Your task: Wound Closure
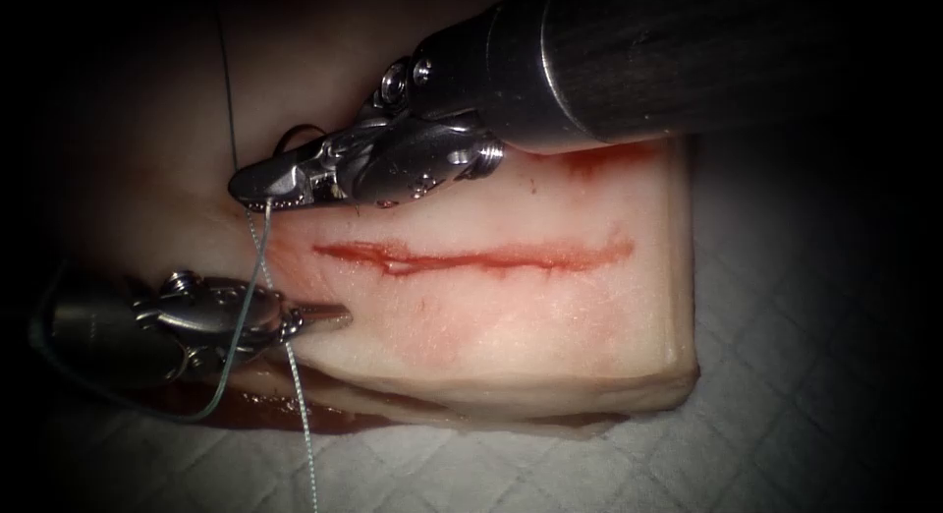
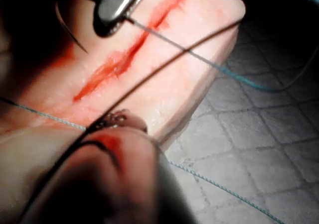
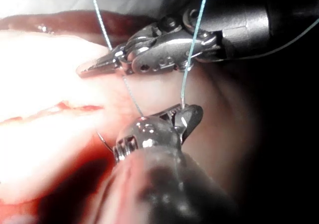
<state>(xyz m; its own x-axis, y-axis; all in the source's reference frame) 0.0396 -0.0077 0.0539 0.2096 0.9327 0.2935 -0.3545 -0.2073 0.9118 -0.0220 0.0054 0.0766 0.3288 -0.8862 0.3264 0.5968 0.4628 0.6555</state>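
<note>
Endoscope: tissue (image 1: 511, 316) resting on a quilted cloth (image 1: 747, 444), cut (image 1: 471, 257) running lengthwise, still unclosed, red fluid (image 1: 604, 159) smeared near the far edge. Right tool (image 1: 257, 191) reaching in from the upper right to just past the cut's left end, jaws pressed together on the thread (image 1: 263, 267) right at the tip. Thread dropping from there, crossing the left tool (image 1: 329, 319) and running off the tissue's near edge onto the cloth. Left tool at the tissue's near-left corner, jaws closed; cannot tell whether anything is pinched between them. A thin curved sliver behind the right tool's jaws, likely the needle (image 1: 300, 132), clear of the tissue; cannot tell if gripped.

Left wrist: right tool (image 2: 117, 7) over the far end of the cut (image 2: 119, 62), thread (image 2: 209, 62) leaving its tip toward the cloth (image 2: 269, 134). Needle (image 2: 70, 30) as a dark arc beside that tool, above the tissue (image 2: 199, 45), not in it.

Right wrist: right tool (image 3: 187, 117) clamped on the thread (image 3: 192, 50); left tool (image 3: 94, 68) beyond it, tip closed, over the tissue (image 3: 45, 64).
</note>
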